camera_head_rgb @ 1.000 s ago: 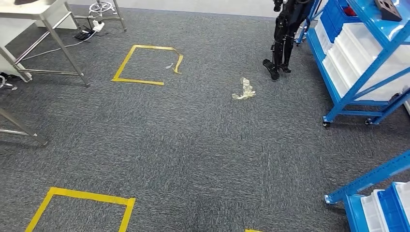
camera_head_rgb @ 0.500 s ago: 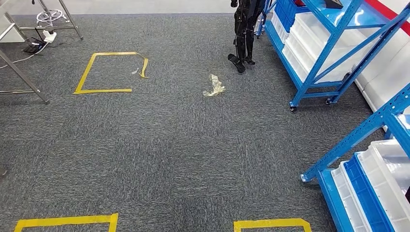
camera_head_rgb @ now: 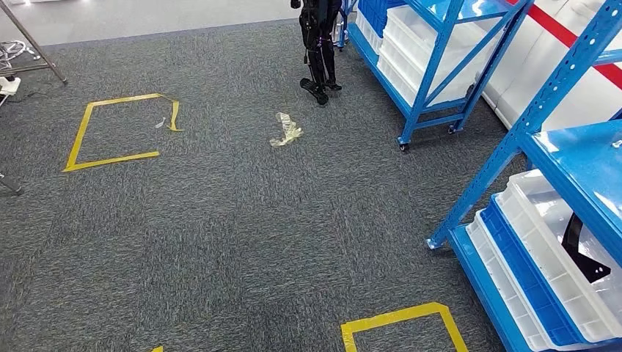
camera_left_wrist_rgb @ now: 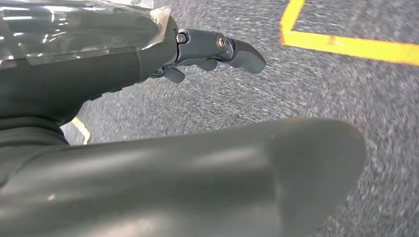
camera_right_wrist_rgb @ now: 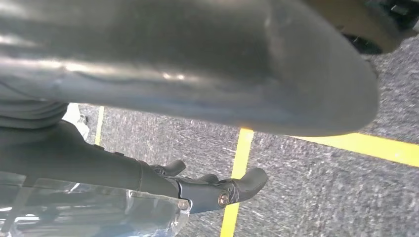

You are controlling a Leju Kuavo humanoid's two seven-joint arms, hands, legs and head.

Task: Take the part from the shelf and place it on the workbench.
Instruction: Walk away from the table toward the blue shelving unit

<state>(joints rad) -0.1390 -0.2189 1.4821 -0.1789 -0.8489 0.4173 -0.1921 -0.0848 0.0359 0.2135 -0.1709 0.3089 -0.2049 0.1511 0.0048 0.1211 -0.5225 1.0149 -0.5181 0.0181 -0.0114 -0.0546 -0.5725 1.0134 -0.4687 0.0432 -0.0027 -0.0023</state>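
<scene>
Whole floor view swung left, blue shelf point(camera_head_rgb: 565, 158) now nearer.

High head view — floor-close wrists

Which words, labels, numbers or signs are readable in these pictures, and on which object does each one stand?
None can be read. The blue shelf, the white bins and the yellow floor tape carry no visible text. The left hand and right hand show no markings.
</scene>
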